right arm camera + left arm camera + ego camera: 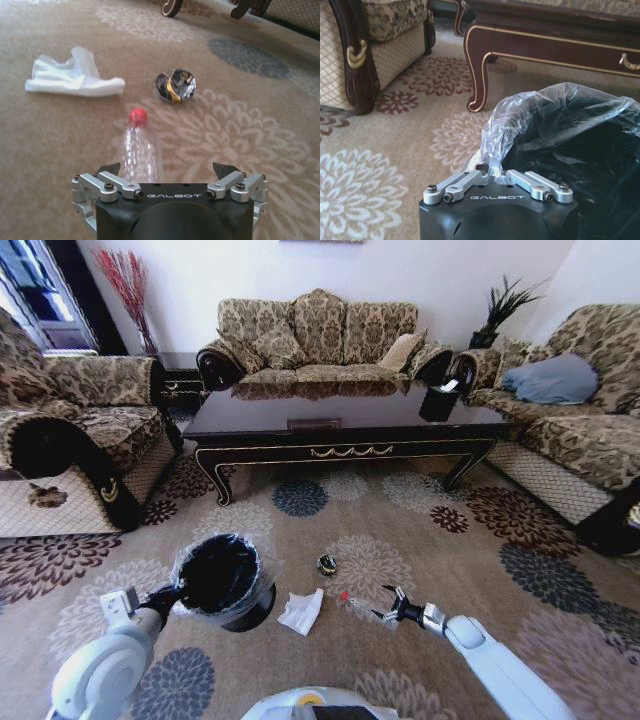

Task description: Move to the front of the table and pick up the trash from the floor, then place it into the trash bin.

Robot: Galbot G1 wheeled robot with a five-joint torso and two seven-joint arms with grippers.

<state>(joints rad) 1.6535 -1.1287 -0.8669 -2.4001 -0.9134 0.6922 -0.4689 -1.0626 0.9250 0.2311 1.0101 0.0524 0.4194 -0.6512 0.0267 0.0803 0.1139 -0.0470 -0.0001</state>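
Note:
The trash lies on the patterned carpet in front of the table (340, 425). It is a white tissue (301, 611) (70, 80), a dark round object (327, 564) (175, 86) and a clear bottle (360, 606) (140, 152) with a red cap. My right gripper (390, 606) (167, 170) is low over the carpet and open, with the bottle below its fingers. The black trash bin (222, 580) (580, 150) stands to the left of the tissue. My left gripper (175, 595) (495, 172) is shut on the bin's rim and plastic liner.
An armchair (70, 440) stands at the left, a sofa (320, 340) behind the table and another sofa (580, 430) at the right. A black box (438, 400) sits on the table's right end. A curved table leg (477, 75) is near the bin.

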